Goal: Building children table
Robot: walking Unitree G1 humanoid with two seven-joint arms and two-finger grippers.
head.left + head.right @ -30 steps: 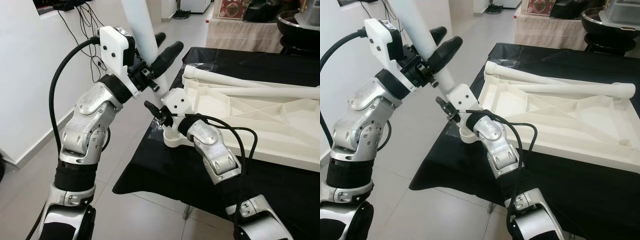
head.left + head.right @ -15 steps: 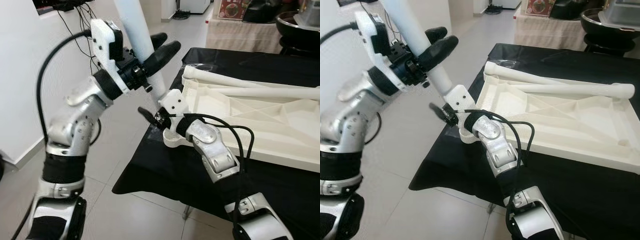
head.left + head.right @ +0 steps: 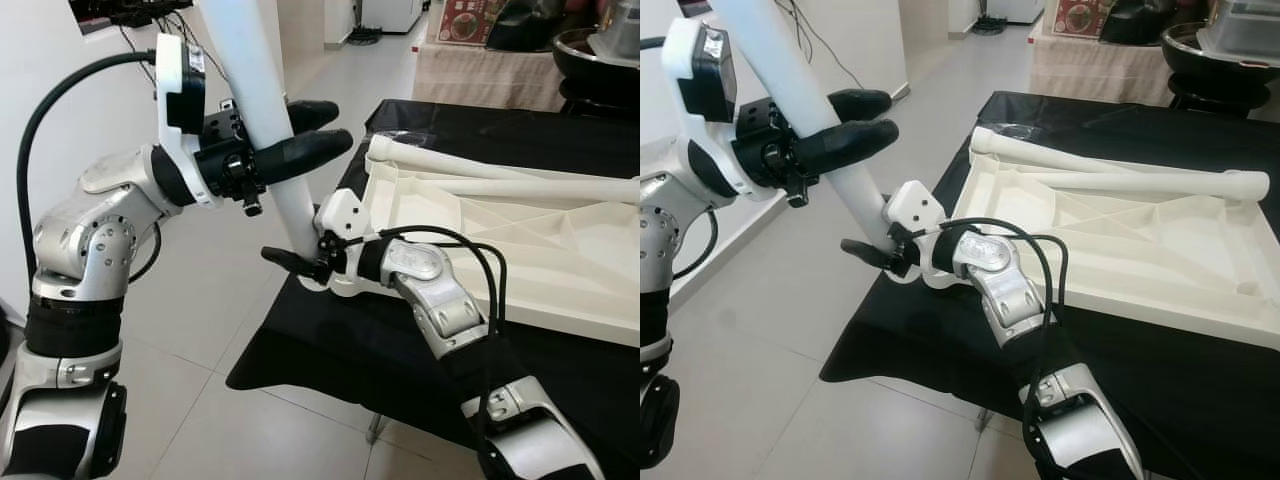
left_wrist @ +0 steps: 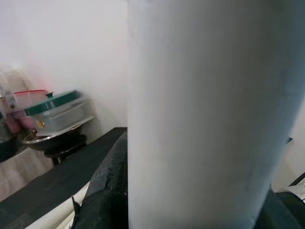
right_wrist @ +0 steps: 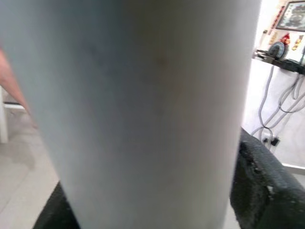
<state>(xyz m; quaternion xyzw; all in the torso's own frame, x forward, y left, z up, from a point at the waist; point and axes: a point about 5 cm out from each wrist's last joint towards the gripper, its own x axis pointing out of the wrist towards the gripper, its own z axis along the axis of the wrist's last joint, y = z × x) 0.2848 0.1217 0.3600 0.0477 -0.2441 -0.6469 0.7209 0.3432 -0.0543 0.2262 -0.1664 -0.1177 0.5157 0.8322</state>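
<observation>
left hand [image 3: 300,150] swung outward, white leg [image 3: 262,120] tilted further left, right hand [image 3: 300,266] lower

A thick white cylindrical plastic table leg [image 3: 262,110] is held tilted, its top leaning toward 11 o'clock and running out of view, its lower end in the air beside the near corner socket of a large white moulded plastic tabletop [image 3: 520,250] that is lying upside down, ribbed underside facing up, on a black cloth-covered table [image 3: 340,340]. That corner is hanging at the cloth's edge, at about 9 o'clock of the tabletop. Two more long white plastic legs [image 3: 470,163] are lying flat across the tabletop's far side, toward 12 o'clock, one crossing over the other and stretching toward 3 o'clock.
</observation>
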